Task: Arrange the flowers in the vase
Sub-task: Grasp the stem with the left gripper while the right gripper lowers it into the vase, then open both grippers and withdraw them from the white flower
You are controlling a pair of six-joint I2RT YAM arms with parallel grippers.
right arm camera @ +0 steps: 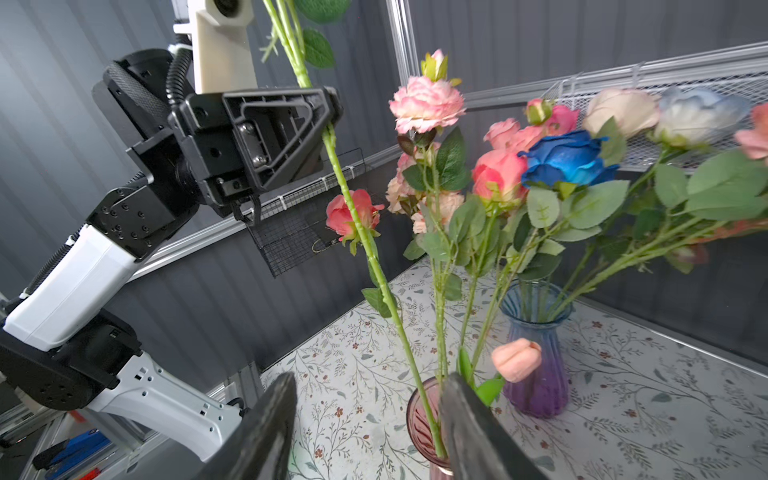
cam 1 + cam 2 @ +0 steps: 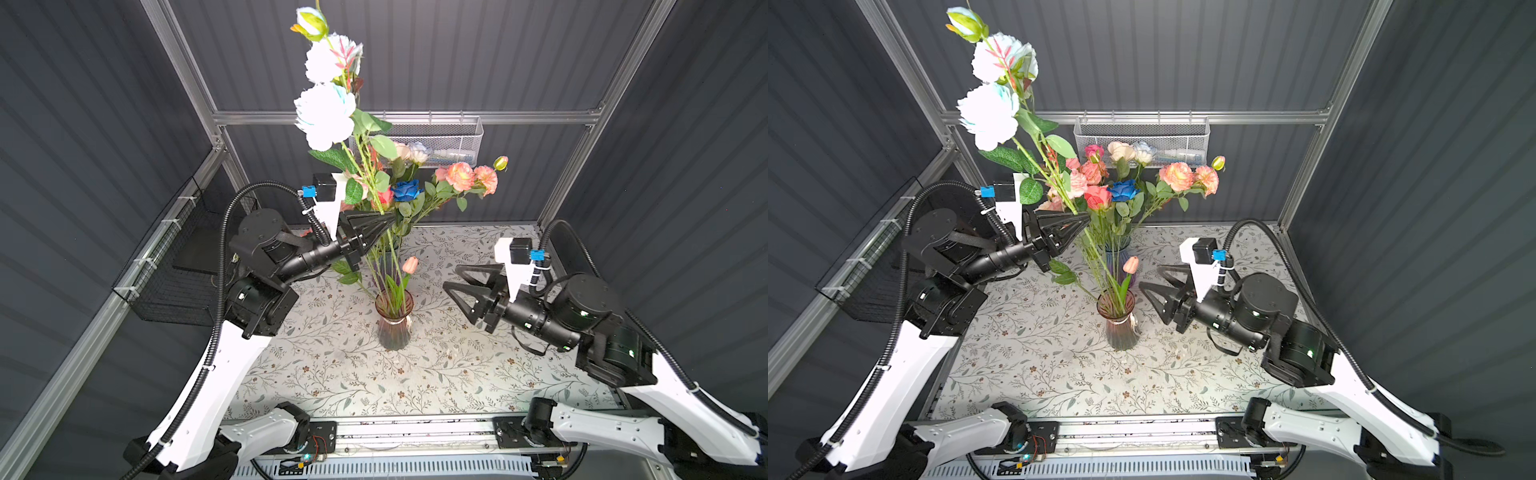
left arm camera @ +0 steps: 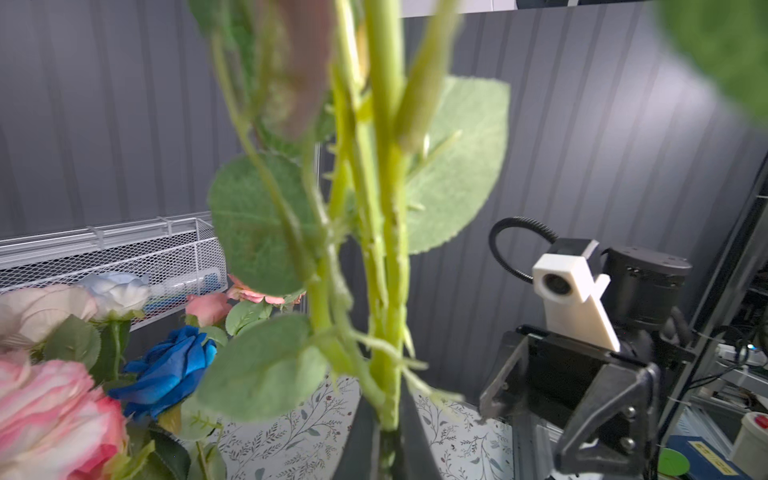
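Observation:
The tall flowers (image 2: 326, 114) (image 2: 988, 112), white and pale blue with a green bud on top, lean up and to the left. Their green stems (image 3: 386, 249) (image 1: 365, 237) run down into the pink glass vase (image 2: 394, 324) (image 2: 1121, 324) (image 1: 419, 415) at mid-table. My left gripper (image 2: 388, 220) (image 2: 1086, 218) (image 3: 388, 453) is shut on these stems well above the vase. My right gripper (image 2: 451, 277) (image 2: 1149, 277) (image 1: 368, 380) stands open just right of the vase mouth, holding nothing. A peach tulip (image 2: 410, 264) (image 1: 517, 359) also stands in the pink vase.
Behind the pink vase, a blue-purple vase (image 2: 1115, 249) (image 1: 536, 353) holds several pink and peach roses and one deep blue rose (image 2: 407, 189) (image 3: 174, 365). A white mesh basket (image 2: 440, 137) hangs on the back rail. A black wire basket (image 2: 174, 274) hangs on the left wall.

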